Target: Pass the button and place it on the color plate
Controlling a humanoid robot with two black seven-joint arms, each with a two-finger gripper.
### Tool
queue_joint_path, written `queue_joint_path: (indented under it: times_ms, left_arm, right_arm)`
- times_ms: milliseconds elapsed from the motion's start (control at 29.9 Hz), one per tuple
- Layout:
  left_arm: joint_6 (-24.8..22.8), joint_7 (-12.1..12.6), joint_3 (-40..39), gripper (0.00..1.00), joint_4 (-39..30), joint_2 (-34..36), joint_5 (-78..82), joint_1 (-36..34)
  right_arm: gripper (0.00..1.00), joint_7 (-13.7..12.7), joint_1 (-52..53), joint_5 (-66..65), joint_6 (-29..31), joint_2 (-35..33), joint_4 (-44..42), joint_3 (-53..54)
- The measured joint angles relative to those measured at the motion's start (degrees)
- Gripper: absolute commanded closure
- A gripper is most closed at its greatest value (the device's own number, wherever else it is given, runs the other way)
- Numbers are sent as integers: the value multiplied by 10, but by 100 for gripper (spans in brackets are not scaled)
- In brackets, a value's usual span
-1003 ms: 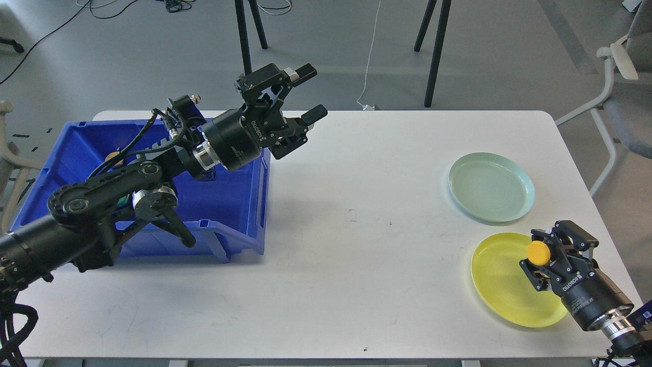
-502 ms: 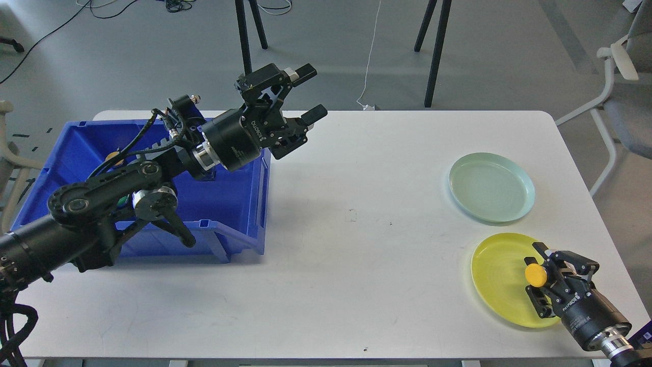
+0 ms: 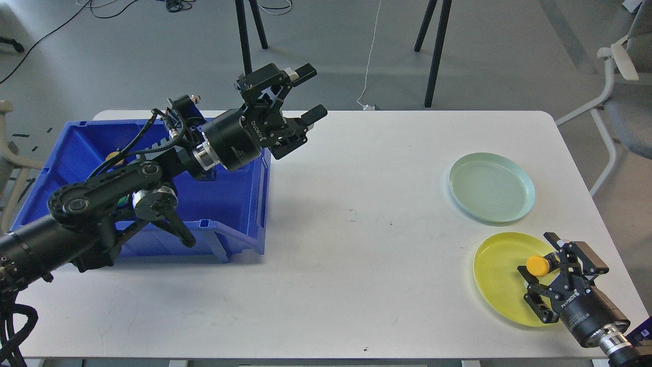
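The orange-yellow button (image 3: 537, 265) lies on the yellow plate (image 3: 496, 278) at the front right of the table. My right gripper (image 3: 538, 254) is open around it, with one finger just beside the button and the other spread away behind it. The pale green plate (image 3: 491, 187) sits empty behind the yellow one. My left gripper (image 3: 311, 92) is open and empty, held in the air above the right rim of the blue bin (image 3: 229, 214).
The blue bin holds an orange button (image 3: 113, 157) and a green one (image 3: 121, 201), partly hidden by my left arm. The white table (image 3: 356, 229) stretches between bin and plates. A chair (image 3: 621, 92) stands at the right.
My right gripper lowered the button onto the yellow plate and opened its fingers. The left arm has not moved.
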Motion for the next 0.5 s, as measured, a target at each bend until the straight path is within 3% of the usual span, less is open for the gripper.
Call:
queue_joint_path:
  times_ms: [502]
  left_arm:
    - [0,0,-1,18,0,-1,-3,0]
  right_arm:
    - [6,0,33,15,19,16,82,23]
